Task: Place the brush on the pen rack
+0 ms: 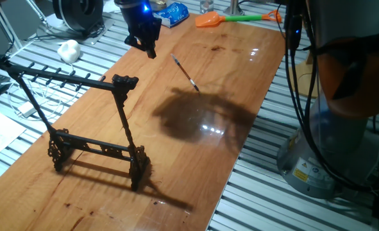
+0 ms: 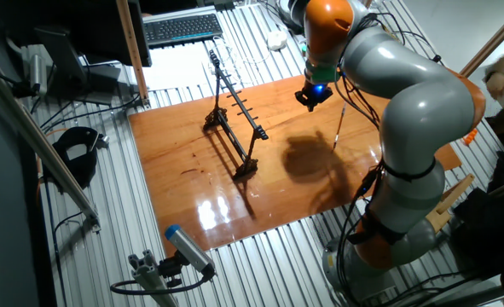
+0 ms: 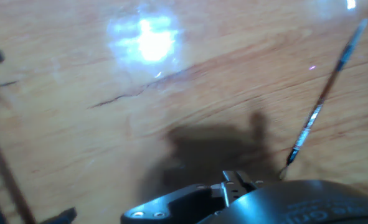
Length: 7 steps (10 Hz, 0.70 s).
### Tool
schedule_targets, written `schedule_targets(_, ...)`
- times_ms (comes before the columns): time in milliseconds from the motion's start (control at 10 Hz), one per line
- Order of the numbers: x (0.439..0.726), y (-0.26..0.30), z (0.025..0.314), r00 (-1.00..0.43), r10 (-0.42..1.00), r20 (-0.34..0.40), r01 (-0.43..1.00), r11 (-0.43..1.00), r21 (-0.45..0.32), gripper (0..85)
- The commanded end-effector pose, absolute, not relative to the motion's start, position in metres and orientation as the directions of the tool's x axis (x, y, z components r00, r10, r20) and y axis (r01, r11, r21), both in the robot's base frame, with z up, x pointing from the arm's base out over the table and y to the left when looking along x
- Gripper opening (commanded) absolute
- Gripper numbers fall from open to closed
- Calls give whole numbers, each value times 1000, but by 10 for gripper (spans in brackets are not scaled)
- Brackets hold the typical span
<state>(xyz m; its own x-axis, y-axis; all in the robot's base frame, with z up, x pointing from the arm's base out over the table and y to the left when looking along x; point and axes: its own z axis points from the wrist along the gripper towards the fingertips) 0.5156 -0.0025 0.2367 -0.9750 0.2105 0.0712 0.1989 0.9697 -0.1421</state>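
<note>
No readable text, brand or number anywhere; yellow warning sticker (image 1: 301,174) on robot base, symbol too small to make out; blue packet (image 1: 170,14) print illegible.

Your arm (image 2: 414,111) arches over from its base in a big bend, grey links with orange joints, wrist pointing down. The gripper (image 1: 149,50) hangs in the air above the bench (image 1: 195,147), holding nothing, a blue light glowing on its body; its fingers are shut together
</note>
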Motion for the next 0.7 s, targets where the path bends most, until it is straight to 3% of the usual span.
schedule_targets(0, 516, -5, 233, -972, 225, 62, 212, 963, -166, 510)
schedule_targets(600, 509, -90, 182, -965, 254, 69, 244, 962, -122, 510)
